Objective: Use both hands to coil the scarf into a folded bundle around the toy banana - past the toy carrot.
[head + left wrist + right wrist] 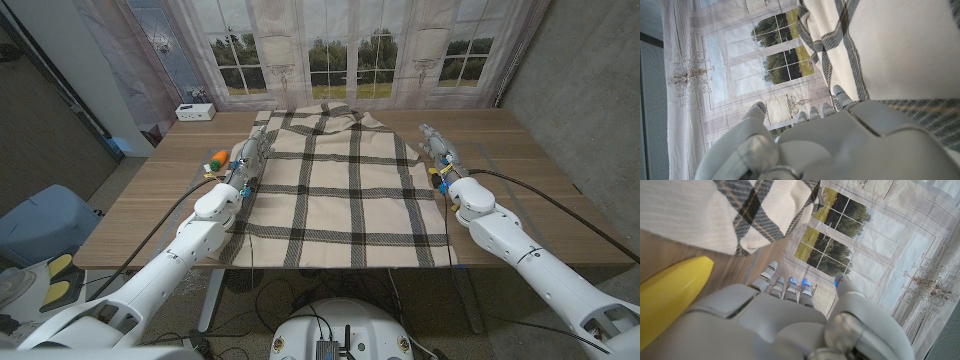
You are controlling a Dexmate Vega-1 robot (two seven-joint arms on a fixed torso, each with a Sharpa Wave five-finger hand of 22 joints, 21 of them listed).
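A cream scarf point(345, 190) with dark plaid stripes lies spread over the middle of the table, its far end rumpled. An orange toy carrot point(217, 158) with a green top lies just off the scarf's left edge. My left hand point(246, 158) stands over that edge, right of the carrot, fingers point(812, 112) stretched out and holding nothing; the scarf point(890, 50) runs along beside it. My right hand point(440, 152) stands at the scarf's right edge, fingers point(790, 285) straight and apart. The yellow toy banana point(670, 300) lies on the wood right beside this hand, next to a scarf corner point(755, 235).
A small white box point(195, 112) sits at the table's back left corner. The wooden table point(150, 200) shows bare wood left and right of the scarf. A blue bin point(40, 225) stands on the floor to the left. Curtains hang behind.
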